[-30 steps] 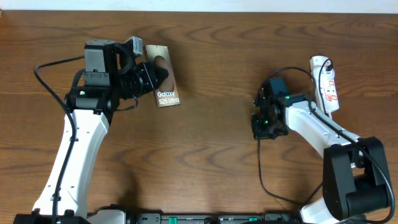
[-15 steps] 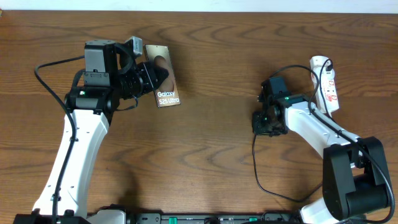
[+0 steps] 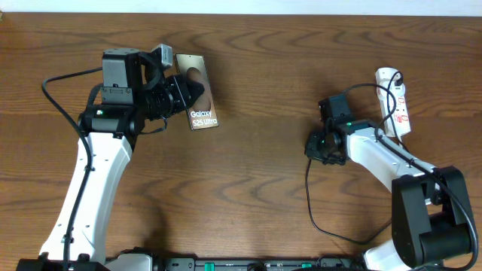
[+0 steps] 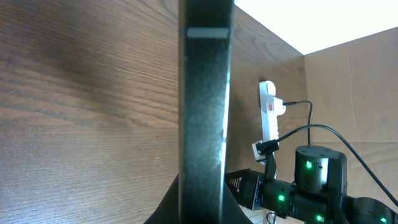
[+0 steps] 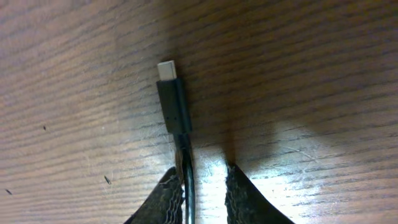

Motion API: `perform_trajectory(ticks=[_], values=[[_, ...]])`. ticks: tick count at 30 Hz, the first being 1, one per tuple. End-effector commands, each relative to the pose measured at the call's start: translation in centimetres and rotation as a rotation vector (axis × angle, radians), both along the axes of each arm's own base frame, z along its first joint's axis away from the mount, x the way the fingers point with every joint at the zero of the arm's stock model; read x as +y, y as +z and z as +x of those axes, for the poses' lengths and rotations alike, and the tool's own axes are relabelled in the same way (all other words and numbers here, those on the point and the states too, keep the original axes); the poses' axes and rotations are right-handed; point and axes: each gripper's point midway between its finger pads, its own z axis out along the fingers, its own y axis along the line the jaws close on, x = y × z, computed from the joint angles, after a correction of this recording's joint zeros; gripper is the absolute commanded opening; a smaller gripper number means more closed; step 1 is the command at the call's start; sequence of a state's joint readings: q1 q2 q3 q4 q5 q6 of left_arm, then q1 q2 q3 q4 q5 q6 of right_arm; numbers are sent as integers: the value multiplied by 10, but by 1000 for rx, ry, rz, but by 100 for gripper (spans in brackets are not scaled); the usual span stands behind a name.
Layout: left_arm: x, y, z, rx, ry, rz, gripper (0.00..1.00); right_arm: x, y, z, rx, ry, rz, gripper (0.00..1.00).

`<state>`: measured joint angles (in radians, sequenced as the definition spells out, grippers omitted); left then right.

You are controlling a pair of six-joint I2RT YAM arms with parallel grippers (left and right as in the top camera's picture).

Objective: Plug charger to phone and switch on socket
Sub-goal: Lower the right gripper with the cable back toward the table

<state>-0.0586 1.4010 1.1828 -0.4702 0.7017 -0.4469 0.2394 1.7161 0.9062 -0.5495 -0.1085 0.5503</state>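
My left gripper [image 3: 194, 96] is shut on the phone [image 3: 203, 105], a bronze-grey slab with "Galaxy S25 Ultra" on its screen, held off the table at the far left. In the left wrist view the phone [image 4: 204, 106] stands edge-on as a dark bar between the jaws of that gripper [image 4: 203, 190]. At the right, my right gripper [image 3: 312, 147] points down at the table. Its jaws [image 5: 203, 171] stand apart, and the charger's thin cable runs between them against the left finger [image 5: 165, 193]. The connector tip [image 5: 171, 102] lies flat on the wood just ahead. The white socket [image 3: 396, 102] lies at the far right.
The charger's cable [image 3: 309, 199] loops over the table toward the front edge and back to the right arm's base. Another thin black lead arcs from the socket's far end [image 3: 393, 77] down under the right forearm. The socket [image 4: 268, 115] and right arm [image 4: 314, 186] also show in the left wrist view.
The right gripper's jaws have come apart from the cable and it has shifted slightly. The cable loop on the table has swung left. The left arm and phone have not moved.
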Motion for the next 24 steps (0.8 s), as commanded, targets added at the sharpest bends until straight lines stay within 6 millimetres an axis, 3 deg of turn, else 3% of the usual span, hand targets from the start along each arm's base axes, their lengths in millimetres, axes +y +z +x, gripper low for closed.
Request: perform_trajectory(ticks=[1, 5, 22, 24], values=[[-1, 14, 0, -41, -19, -16, 7, -1, -5, -4, 17, -53, 28, 18], [-1, 14, 0, -42, -19, -16, 7, 6, -4, -3, 12, -45, 65, 12], [-2, 14, 0, -42, -19, -17, 7, 10, -11, -13, 18, 38, 48, 8], [-2, 14, 0, -41, -19, -17, 8, 9, -11, -13, 19, 36, 48, 1]])
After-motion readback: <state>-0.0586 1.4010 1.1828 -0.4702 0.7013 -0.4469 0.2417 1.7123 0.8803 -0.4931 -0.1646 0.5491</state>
